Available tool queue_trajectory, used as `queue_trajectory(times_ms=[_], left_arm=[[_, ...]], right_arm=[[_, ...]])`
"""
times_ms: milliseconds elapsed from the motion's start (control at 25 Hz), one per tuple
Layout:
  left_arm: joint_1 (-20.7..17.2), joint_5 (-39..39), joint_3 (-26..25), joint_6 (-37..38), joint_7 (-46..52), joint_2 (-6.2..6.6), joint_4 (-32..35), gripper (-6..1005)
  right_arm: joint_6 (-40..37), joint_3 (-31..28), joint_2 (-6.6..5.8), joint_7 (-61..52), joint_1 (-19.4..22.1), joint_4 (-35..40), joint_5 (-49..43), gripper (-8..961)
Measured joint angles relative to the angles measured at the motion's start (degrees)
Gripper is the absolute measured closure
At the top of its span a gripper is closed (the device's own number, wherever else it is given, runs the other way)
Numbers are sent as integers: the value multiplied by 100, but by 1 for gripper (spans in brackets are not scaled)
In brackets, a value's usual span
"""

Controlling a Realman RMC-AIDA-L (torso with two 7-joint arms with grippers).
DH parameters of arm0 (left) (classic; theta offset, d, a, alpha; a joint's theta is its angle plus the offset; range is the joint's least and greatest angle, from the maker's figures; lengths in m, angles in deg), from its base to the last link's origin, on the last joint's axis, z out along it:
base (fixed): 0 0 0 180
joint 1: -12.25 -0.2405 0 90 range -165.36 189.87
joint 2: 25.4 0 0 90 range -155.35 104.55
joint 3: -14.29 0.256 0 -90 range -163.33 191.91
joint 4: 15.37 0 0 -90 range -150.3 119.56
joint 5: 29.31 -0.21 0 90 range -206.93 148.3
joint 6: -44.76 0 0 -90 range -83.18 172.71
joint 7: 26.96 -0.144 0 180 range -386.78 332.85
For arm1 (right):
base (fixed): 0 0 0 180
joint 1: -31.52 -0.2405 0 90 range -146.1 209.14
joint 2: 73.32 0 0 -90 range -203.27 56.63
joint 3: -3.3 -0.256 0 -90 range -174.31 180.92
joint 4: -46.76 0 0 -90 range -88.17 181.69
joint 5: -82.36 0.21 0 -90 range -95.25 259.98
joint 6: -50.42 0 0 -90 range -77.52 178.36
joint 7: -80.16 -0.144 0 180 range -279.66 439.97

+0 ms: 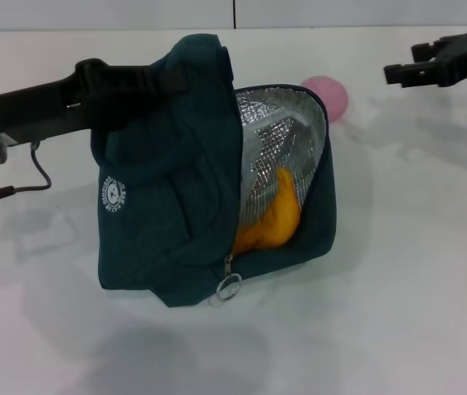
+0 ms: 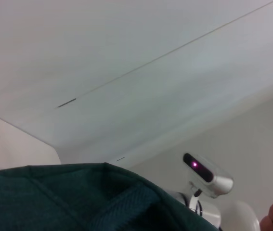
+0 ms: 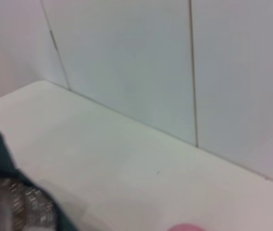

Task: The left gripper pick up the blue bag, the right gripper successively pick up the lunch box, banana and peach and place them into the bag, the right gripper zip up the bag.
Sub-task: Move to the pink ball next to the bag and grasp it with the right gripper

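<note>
Holding dark teal fabric bag open on white bench, left claw closed on top; curved yellow banana inside. Right claw open, empty, near round pink peach. Risk: peach rolling away if nudged.

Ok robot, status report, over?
Left gripper holding bag open. Banana inside. Right gripper open, near peach. Nothing blocking.

Setting: robot test lab, bare demonstration station.
Indicators: plain white worktop backed by seamed white wall panels; a sensor device with a lit pink indicator on a stand; no domestic furnishings visible.
</note>
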Motion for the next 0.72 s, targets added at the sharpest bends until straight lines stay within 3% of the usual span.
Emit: queue_trajectory(times_ms=[120, 400, 720], left_arm=[[-17, -3, -4, -10, -68, -6, 0, 953], [-37, -13, 9, -13, -171, -11, 0, 953], [12, -22, 14, -13, -193, -28, 0, 953]], right_arm=[[922, 482, 17, 338, -42, -688, 504, 289], [2185, 1292, 48, 1004, -217, -1544, 1324, 289], [2818, 1682, 68, 1641, -511, -2431, 2082, 290]])
